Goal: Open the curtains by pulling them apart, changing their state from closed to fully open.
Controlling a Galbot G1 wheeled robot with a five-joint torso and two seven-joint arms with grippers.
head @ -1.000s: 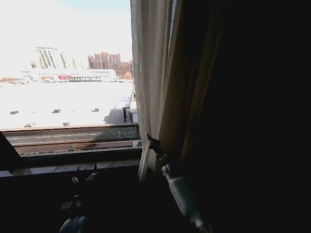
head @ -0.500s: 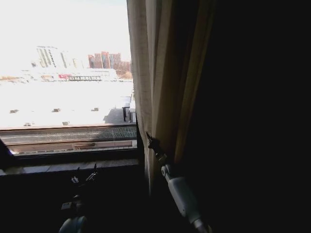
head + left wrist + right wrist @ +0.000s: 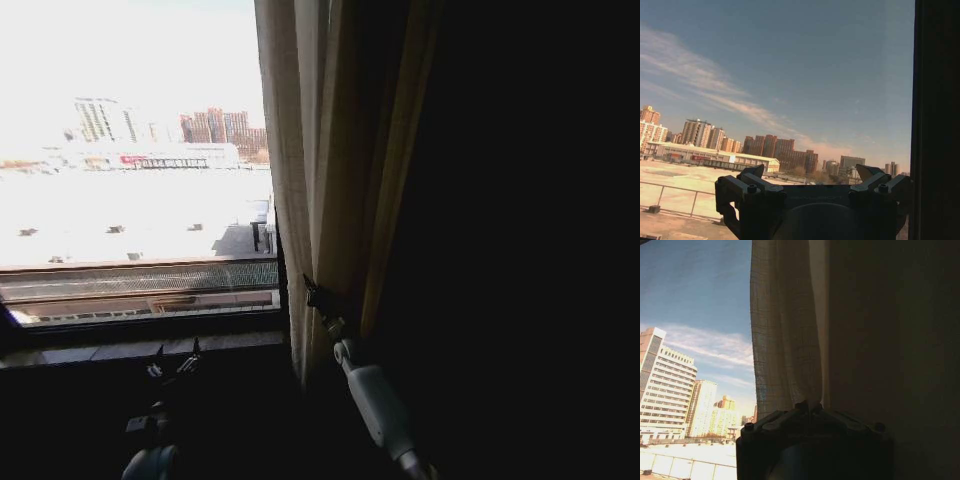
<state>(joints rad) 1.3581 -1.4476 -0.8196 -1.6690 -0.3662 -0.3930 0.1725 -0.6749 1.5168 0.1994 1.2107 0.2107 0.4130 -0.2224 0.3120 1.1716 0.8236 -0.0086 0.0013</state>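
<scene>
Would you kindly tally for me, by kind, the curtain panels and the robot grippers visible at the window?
Sheer cream curtain panels: 1
Dark drapes: 1
Grippers: 2, the right gripper pinching the sheer curtain's edge, the left gripper open and empty below the window sill
Total: 4

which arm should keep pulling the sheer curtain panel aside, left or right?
Right, probably. The right gripper is shut on the sheer curtain, gathered at the window's right edge. The left gripper sits low below the sill, open, apart from any fabric.
</scene>
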